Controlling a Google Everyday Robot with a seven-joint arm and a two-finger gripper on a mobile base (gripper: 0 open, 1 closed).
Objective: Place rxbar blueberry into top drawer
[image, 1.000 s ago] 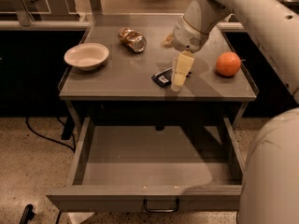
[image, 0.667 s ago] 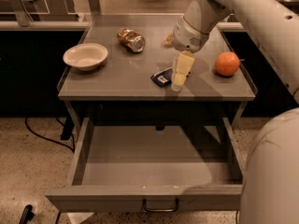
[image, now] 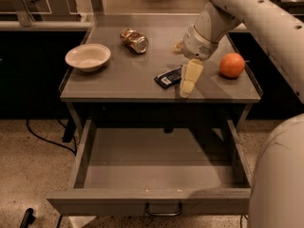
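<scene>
The rxbar blueberry [image: 167, 78], a flat dark navy wrapper with a white patch, lies on the grey tabletop near its front edge, right of centre. My gripper [image: 188, 82] hangs down just to the right of the bar, at its right end and low over the table. I cannot tell whether it touches the bar. The top drawer [image: 161, 175] is pulled wide open below the table. It is empty inside, and its dark handle [image: 164, 210] sits at the centre of the front panel.
An orange [image: 232, 64] sits on the table to the right of the gripper. A shiny gold-brown can [image: 134, 39] lies on its side at the back. A white bowl [image: 88, 57] stands at the left. My arm [image: 247, 13] reaches in from the upper right.
</scene>
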